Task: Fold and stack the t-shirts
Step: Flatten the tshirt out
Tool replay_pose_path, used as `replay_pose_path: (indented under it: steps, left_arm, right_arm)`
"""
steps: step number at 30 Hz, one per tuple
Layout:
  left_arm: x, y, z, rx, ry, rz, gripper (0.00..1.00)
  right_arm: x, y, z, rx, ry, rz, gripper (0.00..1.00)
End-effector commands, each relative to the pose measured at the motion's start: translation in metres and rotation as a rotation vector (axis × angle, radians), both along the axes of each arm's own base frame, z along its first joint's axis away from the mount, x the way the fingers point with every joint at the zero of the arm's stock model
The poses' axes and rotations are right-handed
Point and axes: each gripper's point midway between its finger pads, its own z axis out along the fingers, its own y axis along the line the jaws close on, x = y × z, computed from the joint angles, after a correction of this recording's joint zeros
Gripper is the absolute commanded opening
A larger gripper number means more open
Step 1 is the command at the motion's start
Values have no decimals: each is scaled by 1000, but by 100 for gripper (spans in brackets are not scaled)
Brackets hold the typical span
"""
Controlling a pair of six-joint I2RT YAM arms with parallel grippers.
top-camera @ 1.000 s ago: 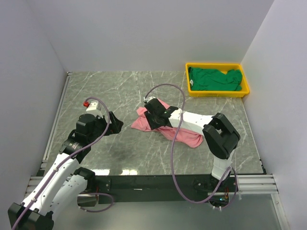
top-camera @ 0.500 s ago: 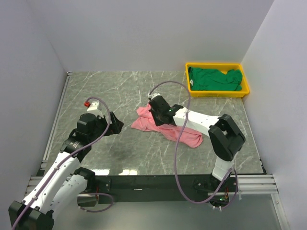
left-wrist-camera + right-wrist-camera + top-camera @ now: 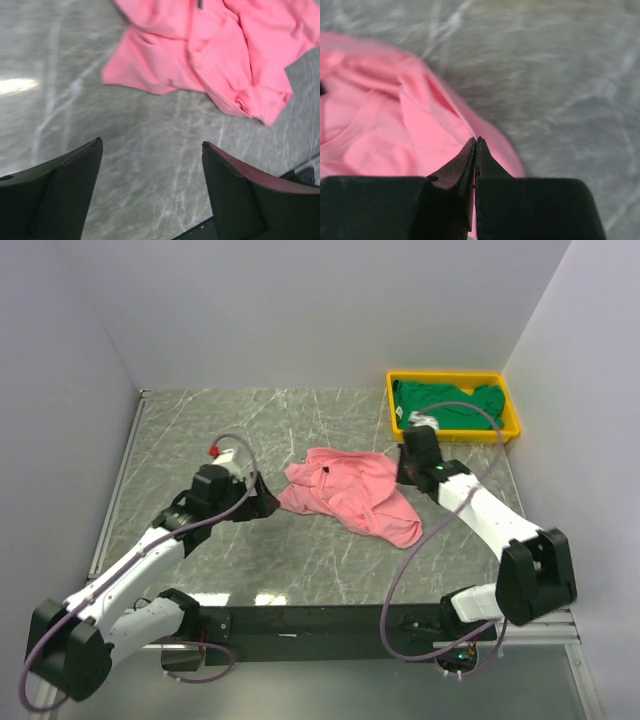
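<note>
A grey-green, white-veined marbled surface (image 3: 250,420) fills the enclosure. Plain pale walls stand around it: left wall (image 3: 60,390) at 9 o'clock, back wall (image 3: 300,310) at 12, right wall (image 3: 590,390) at 3. A metal rail (image 3: 118,480) edges it at 9; glare (image 3: 265,597) shines at 6.

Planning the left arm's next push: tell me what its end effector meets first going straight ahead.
Likely the pink t-shirt, its near edge; the open left end effector points at it over bare table, which it might touch first. Depth is unclear.
</note>
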Motion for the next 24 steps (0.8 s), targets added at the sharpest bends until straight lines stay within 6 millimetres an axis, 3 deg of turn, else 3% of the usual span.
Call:
replay_pose_path:
  steps: [1,3,4,6,7,9,10,11,13,14,16,24]
  left_arm:
    - [16,-46,36,-103,-56,-64,84]
    - [18,-69,45,-126,-52,-98,78]
    - [21,-77,34,-110,-20,-103,71]
    - [27,-94,40,-107,-24,-114,66]
    - [32,-100,28,-83,4,-116,60]
    - [38,-117,34,-82,-4,-133,57]
    - [41,-124,20,-61,28,-136,57]
    - [47,-132,25,-69,19,-140,57]
    - [49,-143,6,-28,56,-150,57]
    - [53,-150,8,-27,56,-153,57]
    - [56,-154,-12,16,96,-145,57]
    - [70,-157,-42,99,139,-82,58]
  right_arm:
    - [-3,-45,19,53,-78,-180,0]
    - [-9,-57,22,74,-96,-225,0]
    - [-10,-65,22,83,-100,-249,0]
    - [-14,-68,23,101,-110,-252,0]
    - [-15,-70,24,106,-116,-260,0]
    - [-16,-74,25,111,-122,-271,0]
    - [-17,-74,24,115,-119,-269,0]
    - [-16,-76,25,122,-124,-274,0]
    - [-15,-76,26,128,-126,-271,0]
    - [-14,-78,28,132,-131,-275,0]
    - [-14,-77,29,139,-134,-272,0]
    - [-14,-76,26,160,-137,-261,0]
